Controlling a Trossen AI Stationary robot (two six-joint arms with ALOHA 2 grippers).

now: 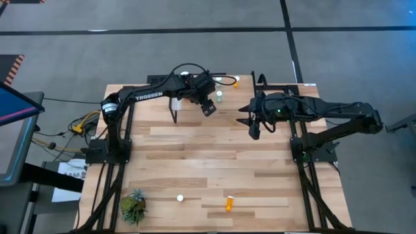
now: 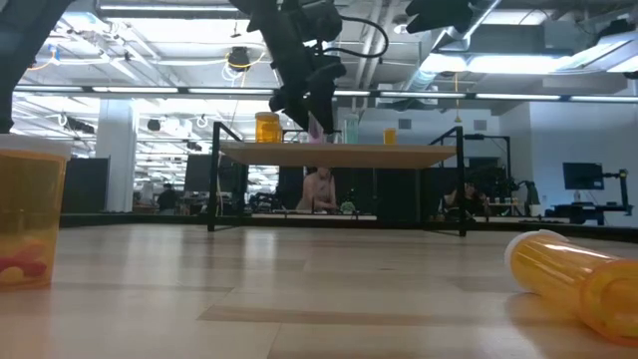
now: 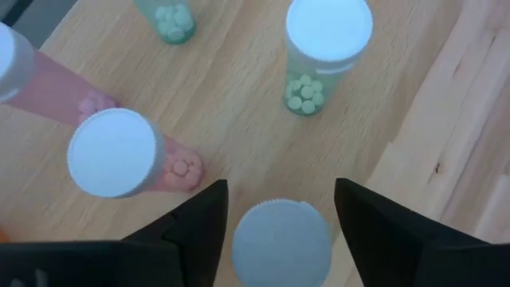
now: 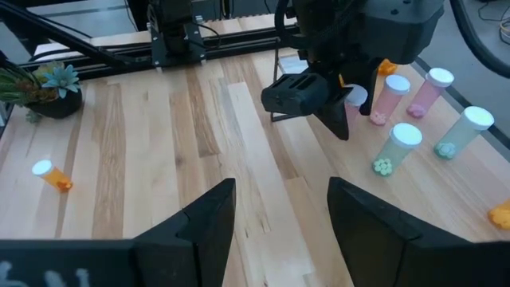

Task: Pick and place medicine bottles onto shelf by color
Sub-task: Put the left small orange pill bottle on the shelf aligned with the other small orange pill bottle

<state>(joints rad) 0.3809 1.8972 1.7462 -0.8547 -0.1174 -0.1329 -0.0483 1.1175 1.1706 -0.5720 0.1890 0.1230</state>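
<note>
The shelf [image 1: 260, 97] stands at the table's far side, with medicine bottles upright on its top. In the left wrist view these are two pink ones [image 3: 111, 151] and two pale green ones [image 3: 328, 40]. My left gripper [image 3: 280, 185] hovers over the shelf, pointing steeply down and open. Its fingers stand on either side of a white-capped bottle [image 3: 280, 243], which looks pink in the low view [image 2: 317, 127] and rests on its base. Orange bottles [image 2: 267, 127] also stand on the shelf. My right gripper [image 4: 280, 183] waits open over the table's right side, holding nothing.
Near the table's front edge are a small potted plant [image 1: 133, 207], an upright bottle with a white cap [image 1: 180, 197] and an orange bottle lying on its side [image 1: 229, 203]. Bare wood lies between these and the shelf.
</note>
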